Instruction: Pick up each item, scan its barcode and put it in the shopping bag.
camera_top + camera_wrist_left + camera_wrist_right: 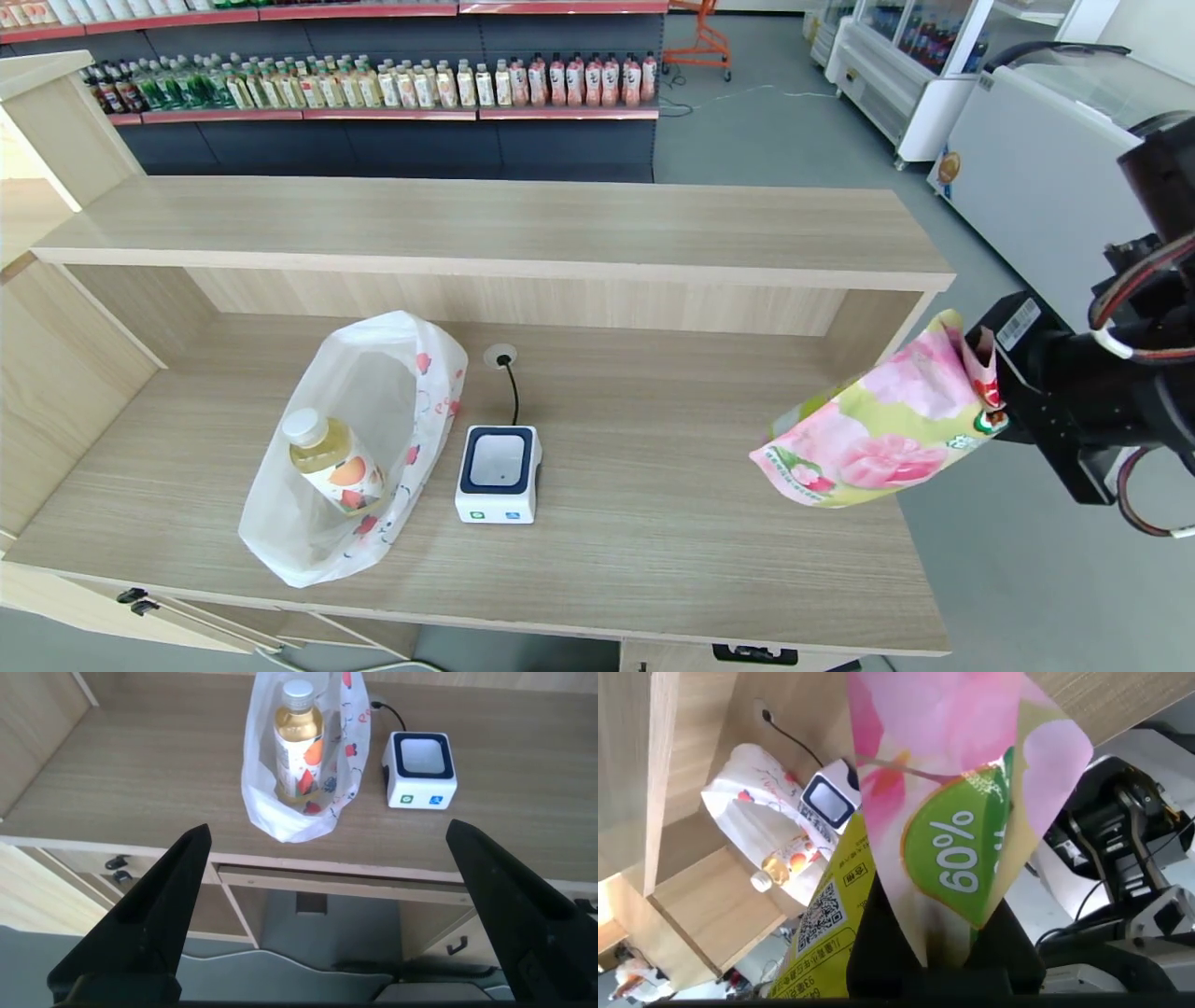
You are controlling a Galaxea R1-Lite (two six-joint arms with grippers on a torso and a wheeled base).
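Before the counter [140, 793] edge, the left gripper [327, 840] was held wide apart, with nothing between its fingers. On the counter's left, a bottle [331, 462] was seen inside the bag [373, 373], and the scanner [499, 471] was set just beside it. At the right end, a pouch [878, 420] was pinched aloft by the right gripper [980, 366].
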